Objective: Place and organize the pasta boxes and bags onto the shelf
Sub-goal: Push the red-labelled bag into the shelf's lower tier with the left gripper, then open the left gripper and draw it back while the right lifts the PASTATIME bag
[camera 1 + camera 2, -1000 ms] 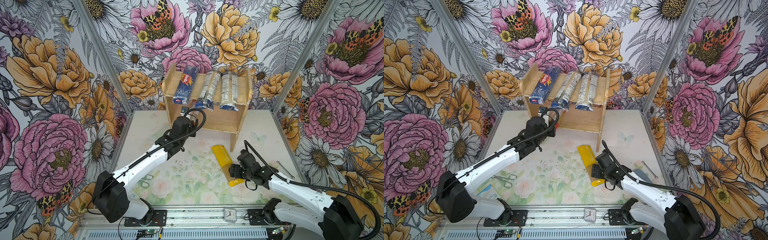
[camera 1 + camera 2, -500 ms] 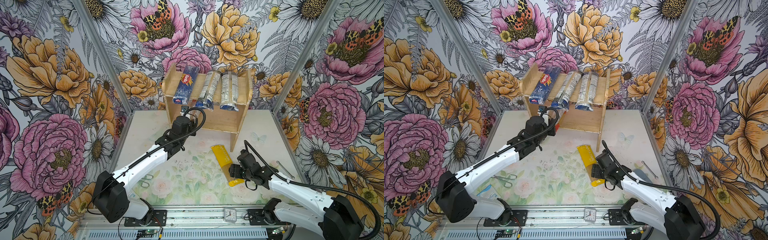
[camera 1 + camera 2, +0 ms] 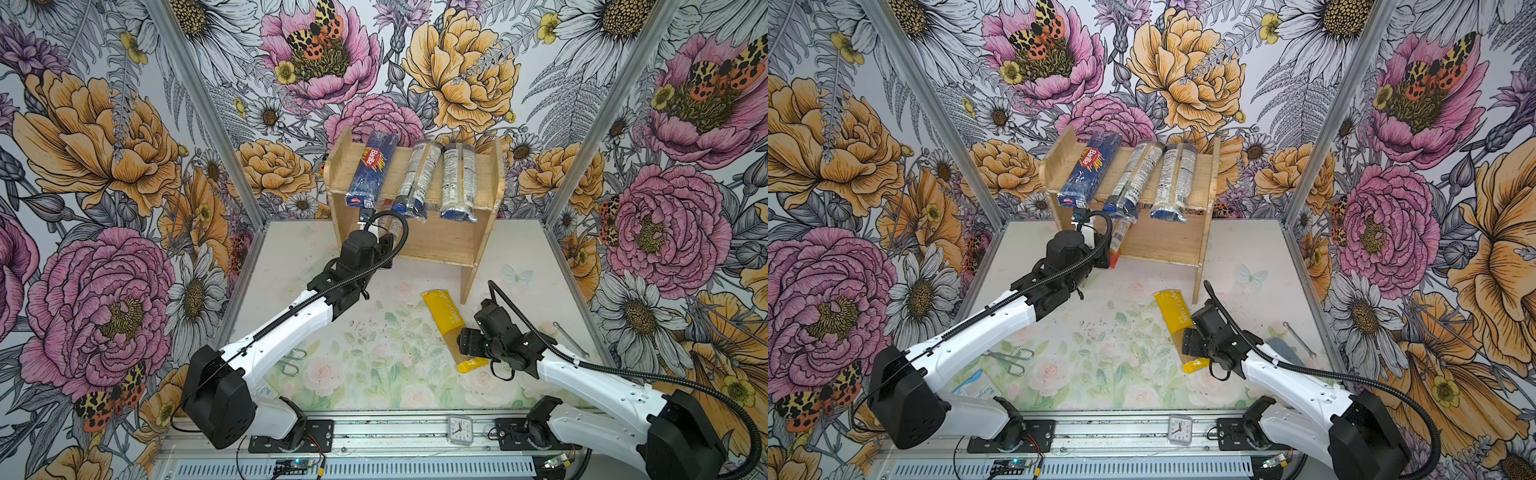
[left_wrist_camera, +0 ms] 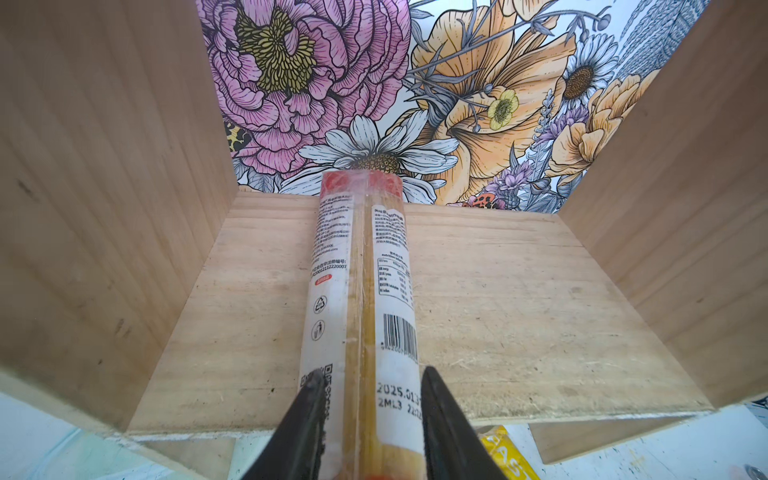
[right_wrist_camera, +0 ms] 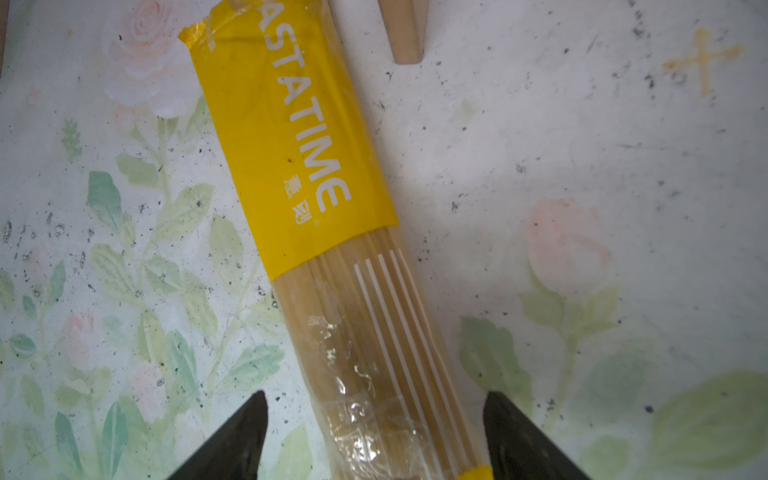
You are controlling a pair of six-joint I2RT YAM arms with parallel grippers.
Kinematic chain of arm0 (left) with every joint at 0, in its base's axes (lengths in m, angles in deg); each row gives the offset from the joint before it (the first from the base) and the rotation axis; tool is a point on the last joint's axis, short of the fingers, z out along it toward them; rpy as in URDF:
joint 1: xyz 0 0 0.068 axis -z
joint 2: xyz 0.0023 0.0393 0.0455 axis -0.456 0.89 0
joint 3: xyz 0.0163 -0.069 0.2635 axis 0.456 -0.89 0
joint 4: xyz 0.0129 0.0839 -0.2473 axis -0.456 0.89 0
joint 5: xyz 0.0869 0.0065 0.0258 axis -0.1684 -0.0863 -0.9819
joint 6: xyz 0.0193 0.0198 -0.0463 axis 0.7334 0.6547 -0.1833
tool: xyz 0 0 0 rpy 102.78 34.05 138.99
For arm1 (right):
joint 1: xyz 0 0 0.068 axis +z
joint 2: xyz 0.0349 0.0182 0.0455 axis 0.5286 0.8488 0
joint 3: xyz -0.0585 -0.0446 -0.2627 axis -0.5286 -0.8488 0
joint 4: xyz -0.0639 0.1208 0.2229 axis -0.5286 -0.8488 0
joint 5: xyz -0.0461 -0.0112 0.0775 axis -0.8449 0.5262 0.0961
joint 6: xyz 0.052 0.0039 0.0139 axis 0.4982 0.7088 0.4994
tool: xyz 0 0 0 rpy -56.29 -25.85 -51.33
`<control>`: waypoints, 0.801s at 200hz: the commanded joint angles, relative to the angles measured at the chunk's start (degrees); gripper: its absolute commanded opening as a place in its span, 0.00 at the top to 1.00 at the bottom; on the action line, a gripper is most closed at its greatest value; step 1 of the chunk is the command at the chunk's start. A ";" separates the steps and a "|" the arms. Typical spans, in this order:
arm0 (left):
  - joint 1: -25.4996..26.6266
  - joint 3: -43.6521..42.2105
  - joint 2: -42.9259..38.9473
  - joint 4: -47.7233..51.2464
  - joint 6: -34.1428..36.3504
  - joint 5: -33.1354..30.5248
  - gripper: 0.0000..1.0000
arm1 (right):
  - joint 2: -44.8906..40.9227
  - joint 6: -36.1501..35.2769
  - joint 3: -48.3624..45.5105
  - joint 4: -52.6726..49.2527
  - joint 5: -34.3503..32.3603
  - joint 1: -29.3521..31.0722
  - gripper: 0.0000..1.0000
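The wooden shelf stands at the back. Its top tier carries a dark blue Barilla pack and two clear packs with blue ends. A red-ended pack lies lengthwise on the lower board. My left gripper has its jaws against both sides of that pack's near end. A yellow pack lies on the table beside the shelf's right leg. My right gripper is open astride its clear part, with a gap on each side.
Scissors and a white packet lie at the front left. A grey-blue pad and a thin metal tool lie at the right. A small clock sits on the front rail. The shelf leg is close to the yellow pack.
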State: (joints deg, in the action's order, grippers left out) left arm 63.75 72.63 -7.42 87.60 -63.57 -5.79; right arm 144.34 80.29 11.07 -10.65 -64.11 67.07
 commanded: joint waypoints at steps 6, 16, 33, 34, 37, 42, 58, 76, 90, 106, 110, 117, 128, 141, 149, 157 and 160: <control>-0.06 -1.69 -3.10 -2.36 -1.37 -0.93 0.60 | -1.36 -1.21 -0.80 1.06 -0.06 -0.38 0.16; -0.05 -2.29 -3.60 -2.39 -1.40 -1.02 0.59 | -1.64 -1.40 -1.01 1.06 -0.07 -0.40 0.16; -0.01 -3.34 -4.38 -2.35 -1.41 -0.85 0.58 | -1.80 -1.99 -1.27 1.08 0.50 -0.38 0.15; -0.04 -3.39 -4.41 -2.34 -1.43 -0.85 0.58 | -1.77 -1.97 -1.32 1.07 0.52 -0.41 0.15; 0.06 -3.59 -4.55 -2.33 -1.42 -0.87 0.57 | -1.66 -2.03 -1.28 1.08 0.52 -0.44 0.15; 0.04 -3.95 -4.77 -2.39 -1.42 -0.84 0.57 | -1.62 -2.13 -1.36 1.06 0.60 -0.43 0.15; 0.14 -5.16 -5.62 -2.43 -1.54 -0.93 0.56 | -1.32 -2.65 -1.46 1.12 0.71 -0.44 0.15; 0.25 -6.53 -6.66 -2.51 -2.08 -1.11 0.55 | -0.39 -3.31 -1.41 1.15 1.31 -0.37 0.15; 0.21 -6.95 -7.40 -1.24 -3.10 -1.65 0.54 | 0.73 -3.60 -1.14 1.13 1.98 -0.29 0.15; 0.27 -6.91 -8.08 1.03 -4.42 -1.82 0.54 | 2.13 -3.93 -1.01 1.15 2.22 -0.32 0.16; 0.43 -7.02 -8.21 1.37 -4.57 -1.66 0.54 | 2.47 -4.01 -1.01 1.15 2.14 -0.27 0.16; 0.67 -7.42 -8.67 1.48 -4.75 -1.63 0.54 | 2.94 -4.06 -0.98 1.15 2.05 -0.18 0.16; 1.27 -8.31 -9.38 1.37 -4.86 -1.79 0.54 | 3.68 -4.43 -0.99 1.15 1.90 -0.05 0.16; 1.94 -9.25 -10.17 1.76 -5.06 -2.37 0.54 | 4.34 -4.68 -0.92 1.15 1.52 0.21 0.16; 2.34 -9.78 -10.69 2.04 -5.32 -2.63 0.54 | 4.71 -4.74 -0.92 1.23 1.35 0.49 0.16; 2.68 -10.31 -11.28 2.34 -5.53 -2.90 0.53 | 4.99 -4.81 -0.92 1.39 1.18 0.61 0.16; 2.79 -10.51 -11.48 2.46 -5.68 -3.01 0.53 | 5.15 -4.96 -0.92 1.47 1.11 0.73 0.16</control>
State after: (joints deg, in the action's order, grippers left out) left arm 65.43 63.93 -16.84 88.51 -67.59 -7.02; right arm 148.58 76.56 10.28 -10.65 -62.43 67.20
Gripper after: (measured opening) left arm 0.464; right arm 0.839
